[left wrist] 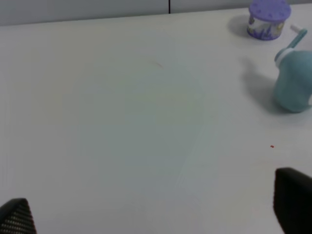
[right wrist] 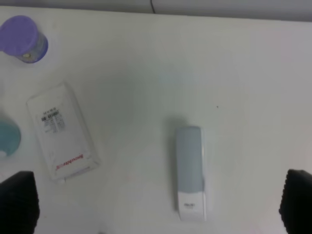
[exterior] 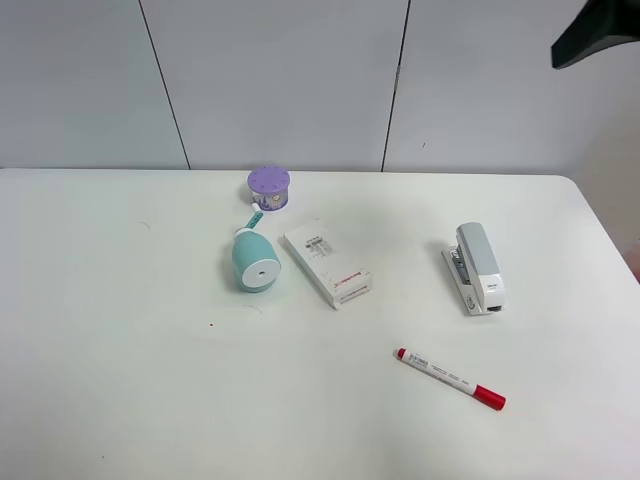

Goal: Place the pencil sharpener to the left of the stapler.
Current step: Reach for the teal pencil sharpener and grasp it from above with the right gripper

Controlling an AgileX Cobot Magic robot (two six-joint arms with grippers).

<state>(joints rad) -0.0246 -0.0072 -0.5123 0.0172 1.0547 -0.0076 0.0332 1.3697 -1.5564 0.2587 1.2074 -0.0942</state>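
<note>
The pencil sharpener point(exterior: 255, 262) lies on its side on the white table point(exterior: 120, 350), left of centre, with its white round face turned toward the front edge and its teal crank pointing back toward the purple round container point(exterior: 269, 187), which stands just behind it. Just beside the sharpener, on its right, a white rectangular box point(exterior: 327, 262) lies flat at a slant; it carries a block of black print and a line of red print, both too small to read. A bare stretch of table separates the box from the stapler point(exterior: 478, 267), which lies lengthwise well apart to the right, near the right table edge; a small mark on its front end is illegible. A red-capped marker point(exterior: 450, 378) with unreadable dark print on its white barrel lies in front of the stapler. Broad bare surface extends left of and in front of the sharpener. The left end effector point(left wrist: 155, 209) has its fingers spread wide above bare table, with nothing between them. The right end effector point(right wrist: 158, 202) is likewise spread wide, above the stapler and not touching it.
</note>
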